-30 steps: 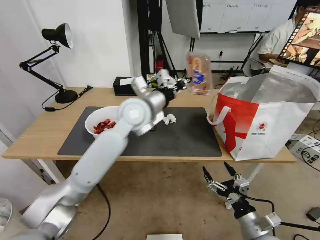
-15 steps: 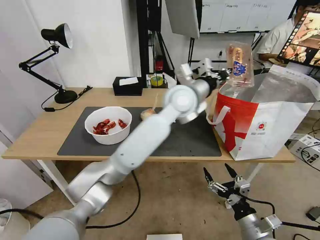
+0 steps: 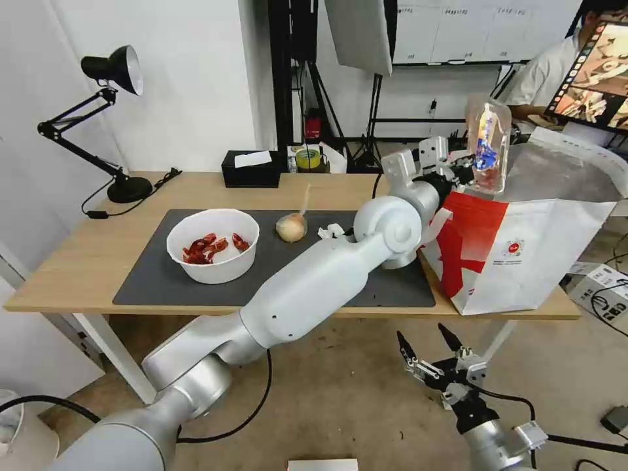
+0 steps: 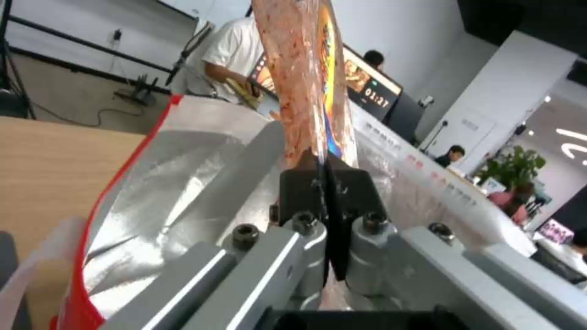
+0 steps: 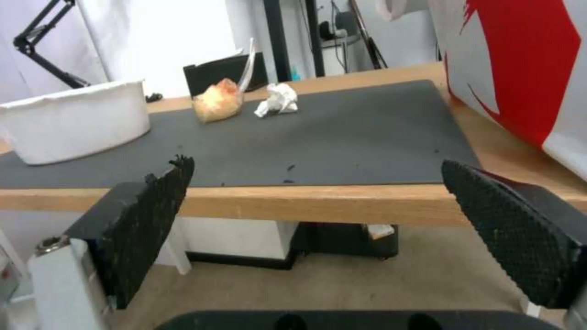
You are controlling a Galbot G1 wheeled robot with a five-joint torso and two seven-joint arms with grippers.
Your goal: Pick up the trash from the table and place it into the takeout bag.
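Nearest the robot, the right hand point(image 3: 428, 345) is hanging below the front edge of the table point(image 3: 78, 261), over the floor, with its two black fingers point(image 5: 153, 220) spread wide and nothing between them. Its wrist view is looking across the dark mat point(image 5: 342, 137) toward the things lying on it.

On the mat, the white bowl point(image 3: 212, 245) of red shells is sitting toward the robot's left. Just beyond it, near the mat's far edge, the small knotted bag point(image 3: 292, 226) is resting with its tied end pointing up, and the crumpled tissue point(image 3: 331, 231) is lying just beside it to the right, apart from it. The left arm is reaching across the mat's right part, its big elbow joint covering some of the mat and the upper left side of the takeout bag point(image 3: 523, 248).

The takeout bag is standing upright at the table's right end, mouth open, its foil lining point(image 4: 165, 183) showing. Over that mouth the left hand point(image 3: 466, 171) is clenching the clear plastic packet point(image 3: 488, 144) by its edge, pinched tight between the fingers and held on end, above the bag's near rim.

Farther back, a black tissue box point(image 3: 249, 169) and a roll of tape point(image 3: 305, 158) are sitting at the table's far edge, and a black desk lamp point(image 3: 111, 69) is standing at the far left corner.
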